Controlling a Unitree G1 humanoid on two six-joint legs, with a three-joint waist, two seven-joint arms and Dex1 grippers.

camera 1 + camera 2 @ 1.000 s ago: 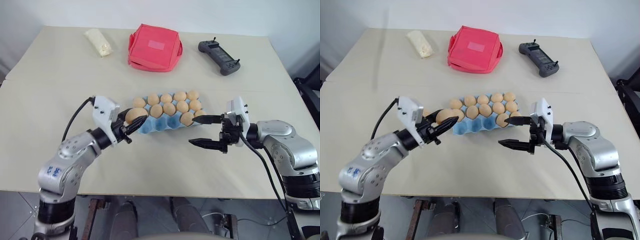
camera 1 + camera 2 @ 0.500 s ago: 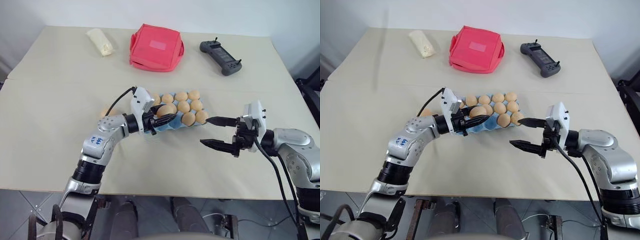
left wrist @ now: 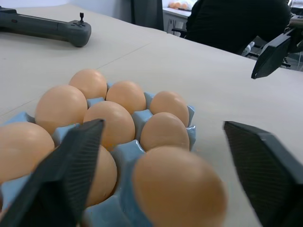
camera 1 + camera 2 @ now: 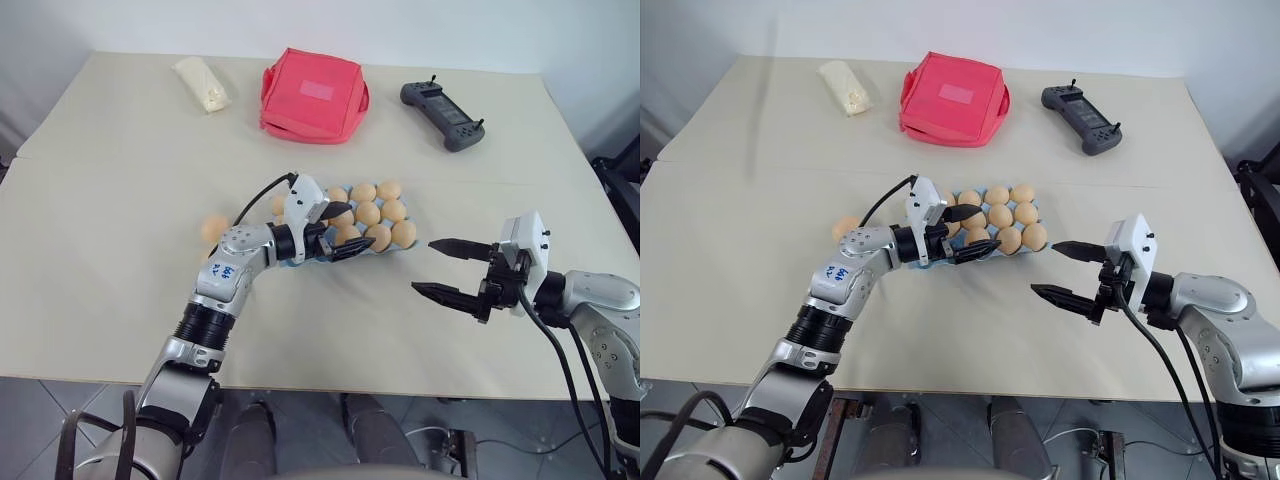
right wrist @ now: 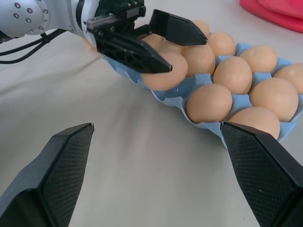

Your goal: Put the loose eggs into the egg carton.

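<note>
One egg (image 5: 163, 71) now sits in the carton (image 4: 300, 262), the left pincer (image 4: 338, 232) newly spread apart around it. Right pincer (image 4: 446, 268) gapes empty at the carton's four o'clock; another egg (image 4: 213, 227) waits at its nine o'clock.

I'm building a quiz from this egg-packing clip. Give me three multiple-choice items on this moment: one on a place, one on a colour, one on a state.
1. Where does the loose egg lie?
A. on the table, left of the egg carton
B. on the red pouch
C. beside the grey controller

2. What colour is the egg carton?
A. red
B. light blue
C. grey

3. How does the left gripper stand?
A. shut on an egg
B. open over the carton's near row
C. shut and empty

Answers: 1 A, it lies bare on the table past the left arm. 2 B, blue cups show between the eggs. 3 B, its fingers are spread apart either side of an egg sitting in its cup.
</note>
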